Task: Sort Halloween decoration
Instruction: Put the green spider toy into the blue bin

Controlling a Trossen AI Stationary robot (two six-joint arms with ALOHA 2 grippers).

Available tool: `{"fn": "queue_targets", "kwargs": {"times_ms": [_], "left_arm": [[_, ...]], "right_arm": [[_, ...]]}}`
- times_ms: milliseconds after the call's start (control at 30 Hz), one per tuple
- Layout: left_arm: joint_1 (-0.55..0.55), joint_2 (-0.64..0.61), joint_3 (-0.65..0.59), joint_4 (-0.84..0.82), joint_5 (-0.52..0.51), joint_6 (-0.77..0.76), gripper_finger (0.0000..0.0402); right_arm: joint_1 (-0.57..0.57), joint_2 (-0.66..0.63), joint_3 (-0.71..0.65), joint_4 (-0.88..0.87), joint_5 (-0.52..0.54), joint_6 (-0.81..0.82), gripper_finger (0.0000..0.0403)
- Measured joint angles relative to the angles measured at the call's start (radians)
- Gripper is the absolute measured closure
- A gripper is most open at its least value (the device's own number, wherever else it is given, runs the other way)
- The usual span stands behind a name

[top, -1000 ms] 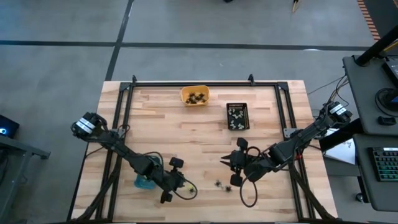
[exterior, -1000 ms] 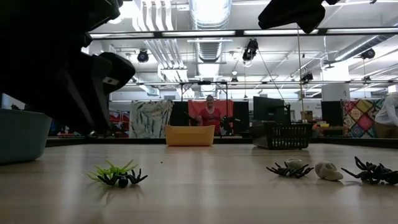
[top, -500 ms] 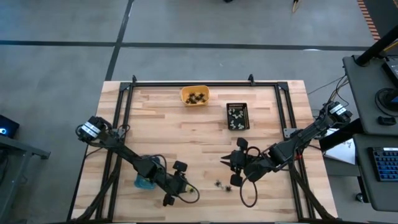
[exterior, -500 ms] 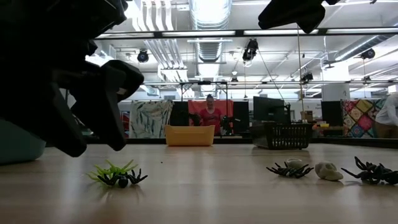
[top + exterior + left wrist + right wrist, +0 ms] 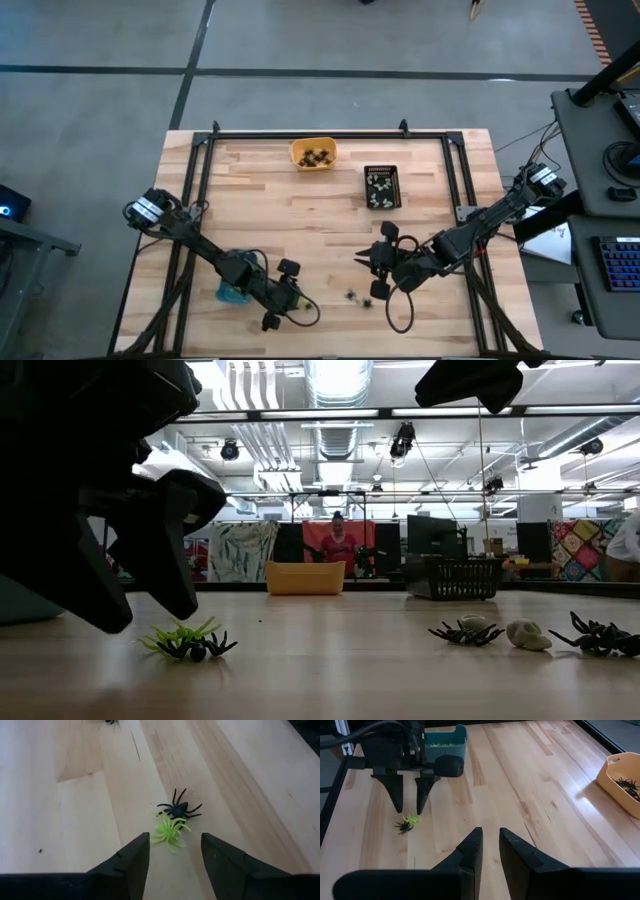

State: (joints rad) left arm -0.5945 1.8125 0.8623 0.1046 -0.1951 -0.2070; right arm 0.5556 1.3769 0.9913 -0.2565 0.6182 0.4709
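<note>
left claw parted above two spiders

where the table's near edge runs, a lime-green spider [image 5: 169, 831] is seen lying on the bare wood, with a black spider [image 5: 179, 809] touching it on one side. the pair is also shown in the low view as a green shape behind a black one [image 5: 196, 646]. just above them the left gripper [image 5: 410, 805] is held with its tips pointing down; its fingers [image 5: 131, 859] are parted, nothing is gripped between them, and the green spider is framed in the gap. a blue tray [image 5: 449, 737] with green pieces inside is placed just behind that gripper, close to the left arm.

further right along the same edge, a small cluster of trinkets is left on the wood: a black spider [image 5: 465, 632], two whitish pieces [image 5: 527, 635] and another black one [image 5: 600, 637]. near this cluster the right gripper [image 5: 374, 272] is held off the table, its fingers [image 5: 470, 851] drawn close together with only a narrow gap and nothing between them.

at the far side of the table an orange tray [image 5: 313, 153] with dark pieces is set, and a black tray [image 5: 382, 187] with pale pieces is placed nearer the middle. beyond the table a person [image 5: 337, 544] in a red top can be made out.
</note>
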Motion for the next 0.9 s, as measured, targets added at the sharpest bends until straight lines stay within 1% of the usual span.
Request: {"fn": "queue_targets", "kwargs": {"times_ms": [200,500,633,900], "left_arm": [[0.001,0.04,0.0,0.036,-0.001,0.008,0.0241],[0.001,0.045,0.0,0.036,-0.003,-0.005,0.0246],[0.003,0.046,0.0,0.038,-0.002,-0.021,0.026],[0.007,0.047,-0.001,0.045,-0.008,-0.068,0.0302]], "right_arm": [[0.0,0.0,-0.001,0.0,0.0,0.0,0.0346],[0.0,0.0,-0.002,0.0,0.002,-0.003,0.0346],[0.0,0.0,-0.003,0.0,0.002,-0.003,0.0346],[0.0,0.0,-0.003,0.0,0.003,-0.003,0.0346]]}}
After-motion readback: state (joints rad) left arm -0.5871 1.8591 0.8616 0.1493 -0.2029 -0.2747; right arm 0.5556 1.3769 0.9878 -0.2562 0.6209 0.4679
